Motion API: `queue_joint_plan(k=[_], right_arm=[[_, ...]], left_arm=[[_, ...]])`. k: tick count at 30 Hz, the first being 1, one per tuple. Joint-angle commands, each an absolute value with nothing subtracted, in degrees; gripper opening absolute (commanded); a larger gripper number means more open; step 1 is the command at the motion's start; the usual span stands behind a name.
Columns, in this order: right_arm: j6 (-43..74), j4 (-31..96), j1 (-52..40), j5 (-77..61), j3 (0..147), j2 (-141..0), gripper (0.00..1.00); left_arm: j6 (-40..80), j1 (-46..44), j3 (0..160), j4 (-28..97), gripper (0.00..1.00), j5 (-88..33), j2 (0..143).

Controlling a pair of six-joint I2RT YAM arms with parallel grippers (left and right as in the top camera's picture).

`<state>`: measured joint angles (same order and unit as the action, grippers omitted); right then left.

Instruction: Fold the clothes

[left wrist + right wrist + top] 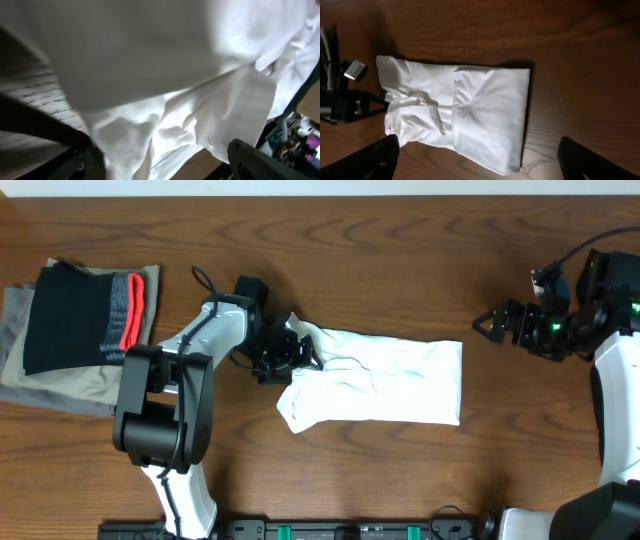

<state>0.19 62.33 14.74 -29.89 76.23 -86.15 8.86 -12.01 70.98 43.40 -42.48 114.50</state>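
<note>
Lying in a rumpled band mid-way across the table (400,240), the white T-shirt (385,380) has its bunched end at the left gripper (288,352), jaws spread, the right gripper (487,322) wide and well apart; flatten that end before folding.

No legible text, label, brand name, number or sign is present in any view.
</note>
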Motion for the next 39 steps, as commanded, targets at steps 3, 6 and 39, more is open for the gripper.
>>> queue_joint_plan(k=[3, 6, 39], right_arm=[[-0.9, 62.6, 14.6, -29.8, 76.2, -86.1, 0.98], [-0.9, 62.9, 14.6, -29.8, 76.2, -86.1, 0.98], [-0.9, 63.9, 14.5, -29.8, 76.2, -86.1, 0.98]], left_arm=[[5.3, -14.2, 70.7, 43.2, 0.88, -42.0, 115.2], [3.4, -14.6, 70.7, 43.2, 0.88, -42.0, 115.2], [-12.2, -12.4, 70.7, 50.0, 0.88, -49.8, 115.2]])
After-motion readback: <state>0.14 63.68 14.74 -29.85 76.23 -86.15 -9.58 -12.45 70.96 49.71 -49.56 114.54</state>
